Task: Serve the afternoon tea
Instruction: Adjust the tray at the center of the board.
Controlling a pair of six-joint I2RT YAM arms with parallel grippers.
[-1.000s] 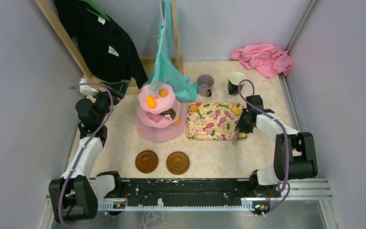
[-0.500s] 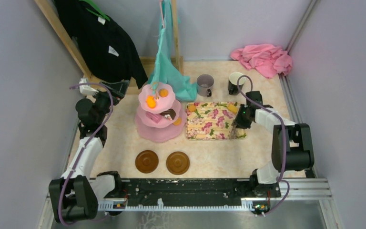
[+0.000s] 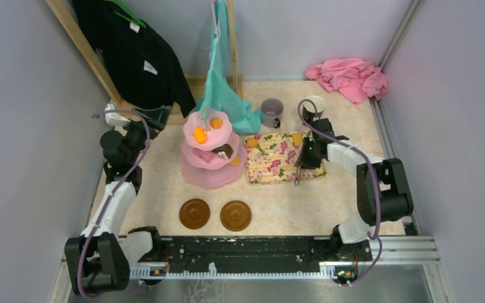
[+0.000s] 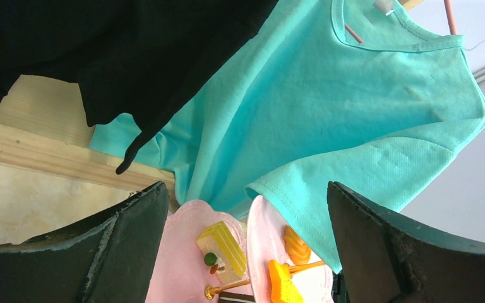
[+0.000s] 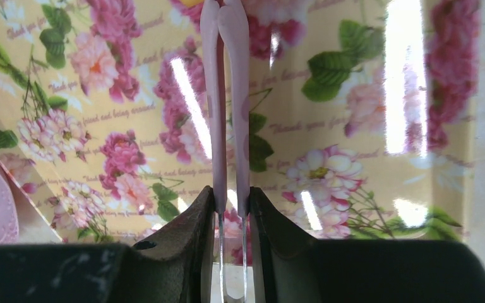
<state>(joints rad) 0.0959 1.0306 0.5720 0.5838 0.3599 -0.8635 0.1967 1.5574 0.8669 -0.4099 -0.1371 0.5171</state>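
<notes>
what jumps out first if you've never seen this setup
The pink three-tier stand, left of centre on the table, with toy cakes on its tiers, draws the eye first. To its right lies a flowered tray, over which the right gripper is shut on what look like pink tongs. The left gripper hangs open left of the stand, with a teal shirt hanging behind the stand.

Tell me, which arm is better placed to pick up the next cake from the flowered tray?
Probably the right: the right gripper holds pink tongs above the tray. The left gripper hangs open by the stand.
</notes>
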